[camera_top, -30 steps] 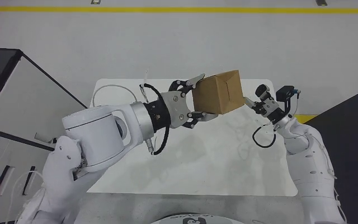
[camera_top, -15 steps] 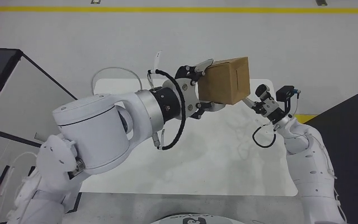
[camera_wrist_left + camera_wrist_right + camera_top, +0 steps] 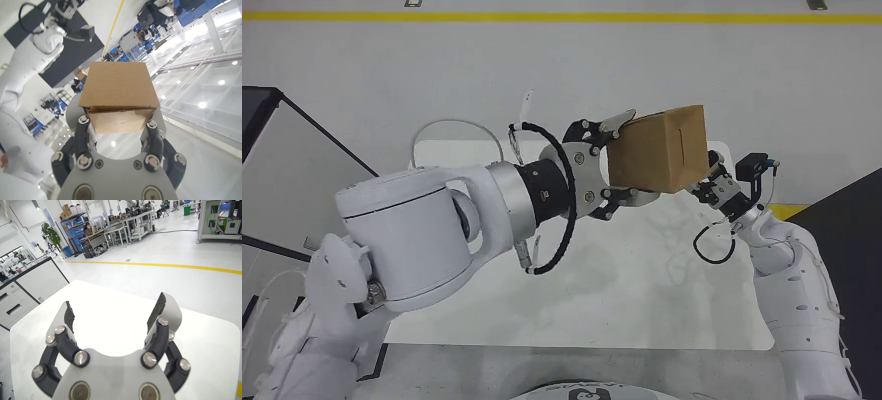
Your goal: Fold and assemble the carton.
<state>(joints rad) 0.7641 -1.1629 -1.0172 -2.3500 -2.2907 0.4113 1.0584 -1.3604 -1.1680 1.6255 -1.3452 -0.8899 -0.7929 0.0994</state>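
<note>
Brown cardboard carton (image 3: 662, 150) is up in the air over the far right corner of the white table (image 3: 642, 300) | left gripper (image 3: 630, 158) squeezes its two sides | right gripper (image 3: 115, 306) is wide open, holds nothing, well below the carton | it looks folded into a box; I think only pressing the end flap flat and putting it down is left

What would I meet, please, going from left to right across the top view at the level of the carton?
Left gripper, its fingers shut on the carton → carton, held up in the air → right gripper, fingers open and empty, by the carton's right edge but much lower down.
</note>
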